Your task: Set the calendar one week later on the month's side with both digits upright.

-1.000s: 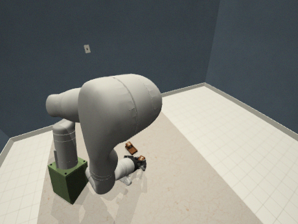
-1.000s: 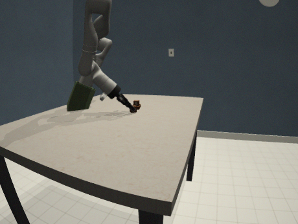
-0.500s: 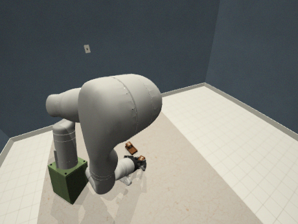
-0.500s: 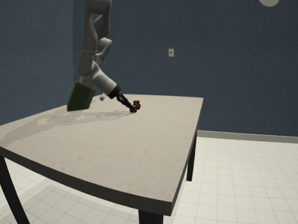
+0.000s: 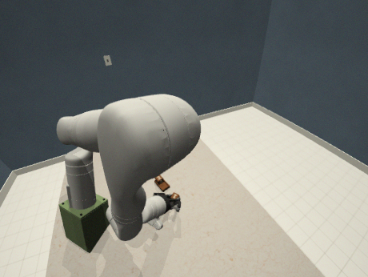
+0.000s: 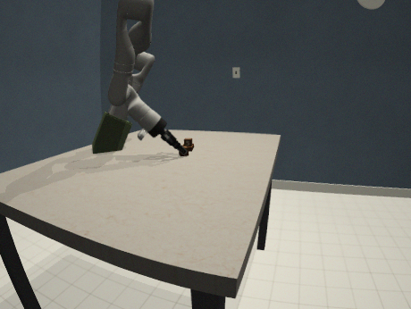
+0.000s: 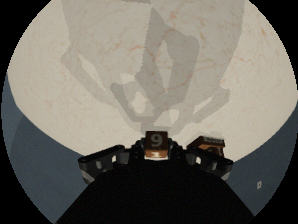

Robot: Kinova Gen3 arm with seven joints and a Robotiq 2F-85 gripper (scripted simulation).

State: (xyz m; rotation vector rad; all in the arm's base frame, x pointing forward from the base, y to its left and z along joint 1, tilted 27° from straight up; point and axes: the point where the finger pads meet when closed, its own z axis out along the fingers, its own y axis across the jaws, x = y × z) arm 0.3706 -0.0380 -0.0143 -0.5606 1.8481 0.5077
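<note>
My gripper (image 5: 175, 200) (image 6: 184, 151) (image 7: 156, 143) is shut on a small orange-brown calendar cube (image 5: 175, 195) (image 7: 156, 141). It holds the cube down on the table (image 5: 208, 224) (image 6: 147, 201). In the wrist view the cube's dark face shows a 9. The small brown tray (image 5: 162, 184) (image 7: 210, 143) lies on the table just beside the gripper. In the top view it is behind and to the left of the gripper. In the wrist view it is to the right. What stands in the tray is too small to read. In the exterior view the cube and tray blend into one orange speck.
The arm's green base block (image 5: 83, 220) (image 6: 111, 133) stands at the table's back corner. The bulky grey arm (image 5: 144, 152) hides part of the table in the top view. The table's edges (image 6: 250, 250) lie far from the gripper.
</note>
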